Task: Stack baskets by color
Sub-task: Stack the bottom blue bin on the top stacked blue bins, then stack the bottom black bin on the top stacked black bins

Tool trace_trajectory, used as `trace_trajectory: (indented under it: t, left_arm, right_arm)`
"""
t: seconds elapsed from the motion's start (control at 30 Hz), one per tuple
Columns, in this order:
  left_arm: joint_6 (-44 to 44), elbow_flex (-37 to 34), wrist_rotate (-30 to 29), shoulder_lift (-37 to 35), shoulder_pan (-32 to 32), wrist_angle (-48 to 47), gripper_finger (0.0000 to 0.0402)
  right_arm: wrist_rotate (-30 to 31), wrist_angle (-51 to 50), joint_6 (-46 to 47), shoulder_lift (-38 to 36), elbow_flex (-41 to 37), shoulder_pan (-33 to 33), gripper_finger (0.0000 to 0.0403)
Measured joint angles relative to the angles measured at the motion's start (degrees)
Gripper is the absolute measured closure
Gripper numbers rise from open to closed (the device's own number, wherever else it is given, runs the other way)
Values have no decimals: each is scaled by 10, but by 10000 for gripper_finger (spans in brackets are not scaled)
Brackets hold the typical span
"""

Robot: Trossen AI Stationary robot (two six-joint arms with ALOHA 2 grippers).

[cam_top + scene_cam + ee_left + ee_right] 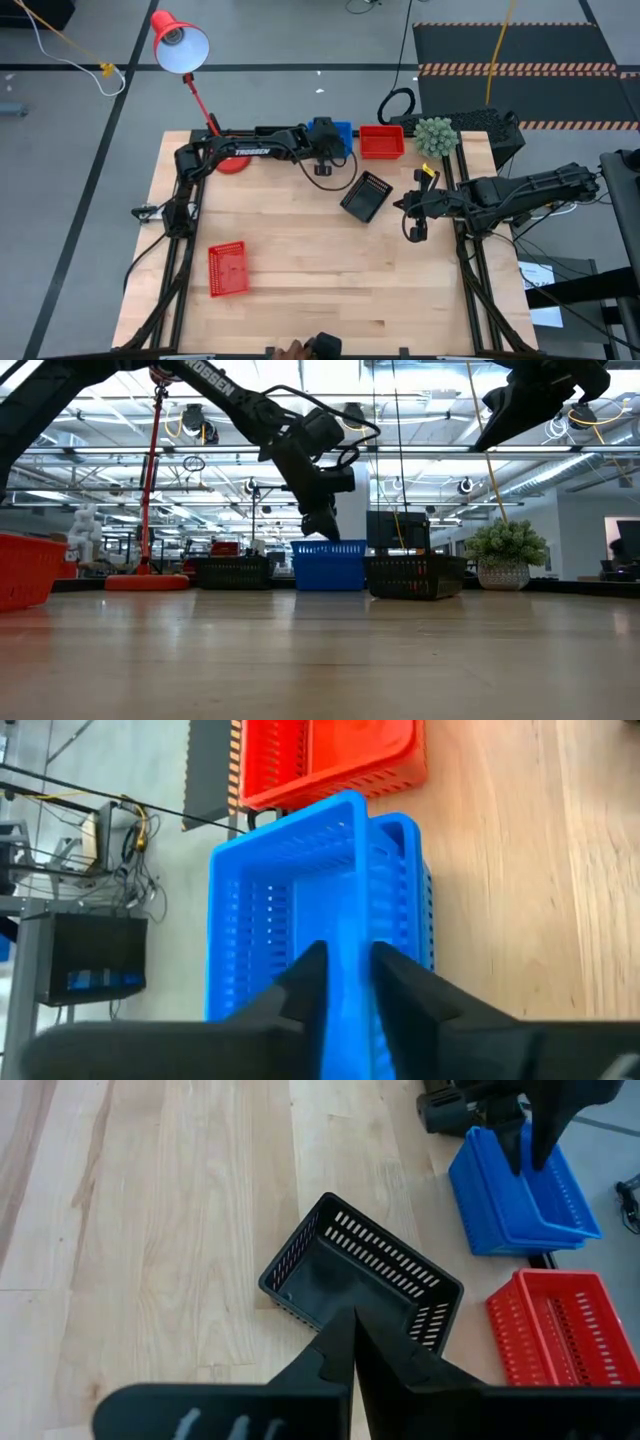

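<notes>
the left gripper (345, 982) straddles the wall of the upper blue perforated plastic basket (300, 900), nested into its twin at the table's far edge; whether it grips, i cannot tell. the right gripper (352, 1342), clenched and empty, hovers over the black mesh basket (362, 1270), probably next.

high: straight down | low: level, tabletop | wrists: close, looking down | shared: blue baskets (333, 133)

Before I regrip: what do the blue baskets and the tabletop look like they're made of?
Blue baskets: apparently moulded plastic, slightly glossy, uniform colour, slotted walls. Tabletop: looks like light wood planks, smooth satin finish, with visible grain and seams.
</notes>
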Motion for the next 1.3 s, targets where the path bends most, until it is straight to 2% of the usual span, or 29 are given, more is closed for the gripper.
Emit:
trace_trajectory:
  t: [0.13, 0.27, 0.47, 0.63, 0.77, 0.9, 1.1, 1.3]
  left_arm:
    - [-23, 0, -2, 1, -3, 12, 264]
    - [-65, 0, -4, -11, -16, 5, 236]
    - [-130, 0, 7, -51, -71, -8, 240]
    - [-183, 0, 28, -64, -143, -29, 252]
    - [-222, 0, 23, -65, -211, -77, 254]
    - [-272, 0, -28, -65, -285, -145, 254]
    - [-331, -20, -79, -65, -353, -150, 254]
    - [-361, -25, -114, -65, -371, -140, 254]
  right_arm:
    - [0, 0, 0, 0, 0, 0, 399]
    - [-2, 0, 3, 0, 0, 0, 399]
    - [-3, 29, -3, 0, -28, 0, 399]
    - [-6, 76, -18, 1, -76, -3, 399]
    - [-66, 103, 3, 3, -105, -16, 399]
    - [-122, 127, 28, 8, -127, -18, 395]
    - [-141, 134, 8, 37, -131, -28, 353]
    - [-153, 140, -87, 72, -131, -65, 285]
